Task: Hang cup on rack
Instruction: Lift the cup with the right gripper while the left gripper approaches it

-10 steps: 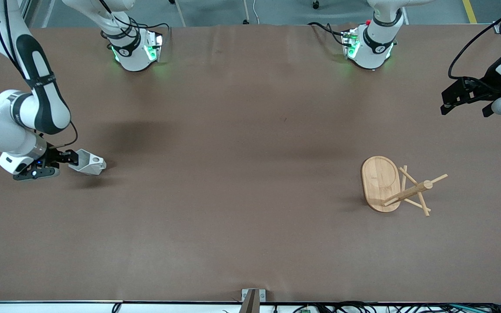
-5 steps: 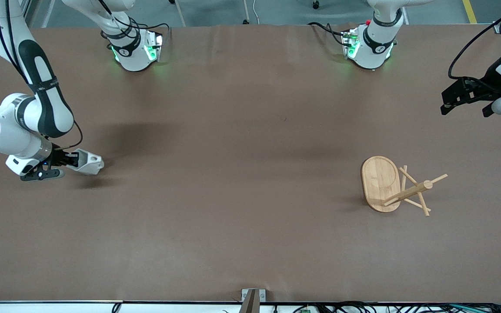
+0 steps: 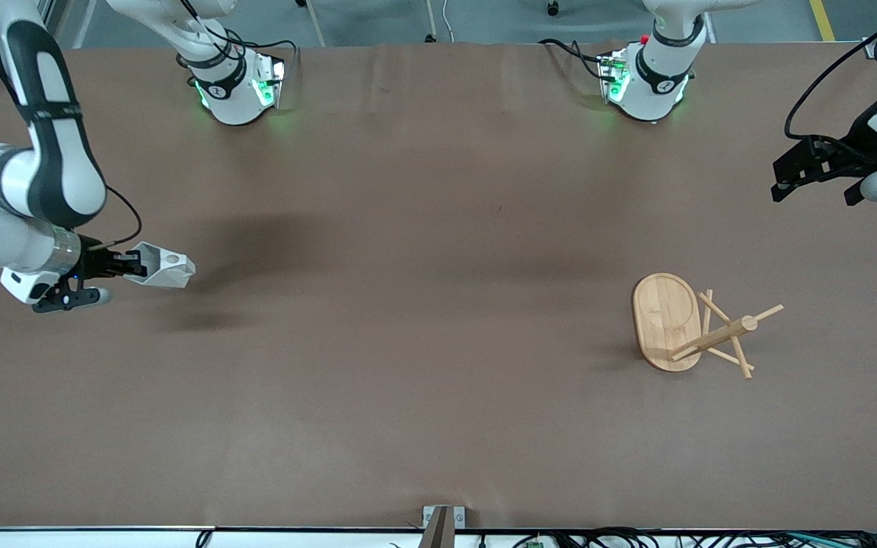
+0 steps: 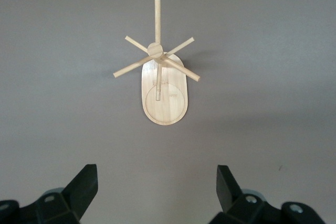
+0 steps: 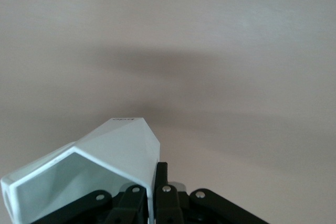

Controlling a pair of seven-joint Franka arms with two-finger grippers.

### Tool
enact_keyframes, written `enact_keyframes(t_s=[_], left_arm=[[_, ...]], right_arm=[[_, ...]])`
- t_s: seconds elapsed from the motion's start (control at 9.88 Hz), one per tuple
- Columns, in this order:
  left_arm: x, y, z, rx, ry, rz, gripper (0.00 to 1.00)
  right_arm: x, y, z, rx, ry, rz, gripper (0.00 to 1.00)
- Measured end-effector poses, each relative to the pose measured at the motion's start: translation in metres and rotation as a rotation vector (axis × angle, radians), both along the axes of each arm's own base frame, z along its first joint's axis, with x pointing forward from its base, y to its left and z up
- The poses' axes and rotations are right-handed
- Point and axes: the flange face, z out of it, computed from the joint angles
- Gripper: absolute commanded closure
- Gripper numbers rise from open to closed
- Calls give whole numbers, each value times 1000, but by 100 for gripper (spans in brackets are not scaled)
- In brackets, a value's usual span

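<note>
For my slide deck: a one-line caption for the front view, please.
Right gripper holds the white cup above the table while the left gripper waits open, apart from the bamboo rack.

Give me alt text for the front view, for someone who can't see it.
The right gripper, at the right arm's end of the brown table, is shut on a white faceted cup lifted above its shadow. A bamboo rack stands toward the left arm's end, where the left gripper waits, open.
</note>
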Motion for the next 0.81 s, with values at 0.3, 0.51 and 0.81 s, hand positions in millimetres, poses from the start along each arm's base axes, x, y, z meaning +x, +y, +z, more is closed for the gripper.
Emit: enact_keyframes(t_s=[0.3,0.51,0.81], left_arm=[[3,-18,-8,-16,15,-45,0],[0,-72,-7,-81,-8,-135,0],[-20,-158,-5,-171,-25,-332,0]], right_arm=[[5,57,68,215,12,-30,99],[13,120,111,326,12,-24,99],[16,207,156,489,-21,27,100]])
